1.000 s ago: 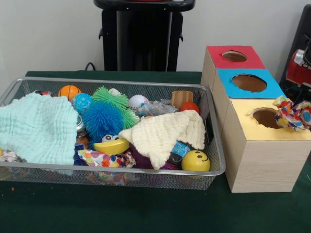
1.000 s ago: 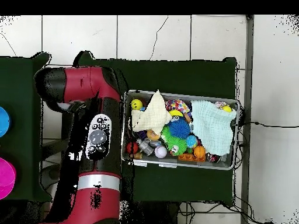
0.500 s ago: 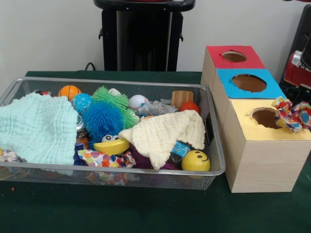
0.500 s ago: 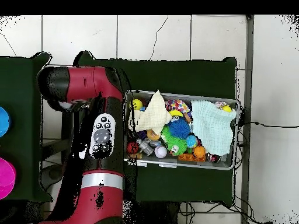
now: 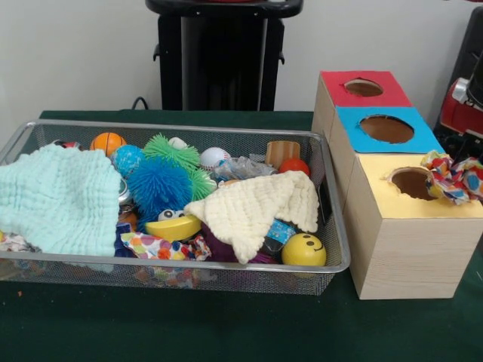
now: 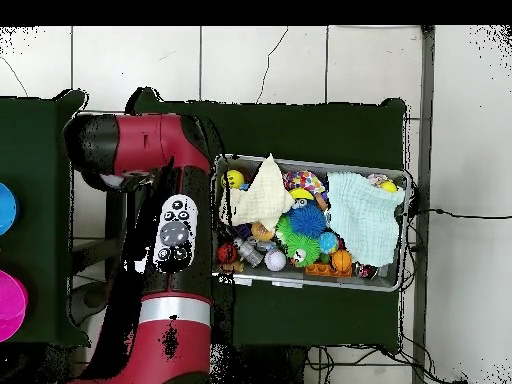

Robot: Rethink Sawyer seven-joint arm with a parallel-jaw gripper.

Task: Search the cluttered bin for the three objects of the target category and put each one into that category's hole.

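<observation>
A wire mesh bin (image 5: 189,127) holds mixed toys, balls and cloths. Beside it stands a wooden box with a red hole (image 5: 364,87), a blue hole (image 5: 387,128) and a yellow hole (image 5: 413,182). The gripper holds a multicoloured cloth bundle (image 5: 453,177) over the yellow top, at the hole's right rim. Inside the bin, a cream cloth (image 5: 253,207) and a mint cloth (image 5: 56,200) cover part of the pile, and another patterned cloth (image 5: 158,246) lies at the front wall. In the overhead view the red arm (image 6: 175,240) hangs over the box and hides it. No gripper shows there.
Spiky blue (image 5: 158,185) and green (image 5: 172,151) balls, an orange ball (image 5: 108,142) and a yellow smiley ball (image 5: 303,250) fill the bin. A red and black arm part (image 5: 466,98) shows at the right edge. A black pedestal (image 5: 223,53) stands behind.
The arm has swung slightly toward the bin in the overhead view. Its red part at the front view's right edge looks about the same. The cloth bundle held over the yellow top has barely shifted.
</observation>
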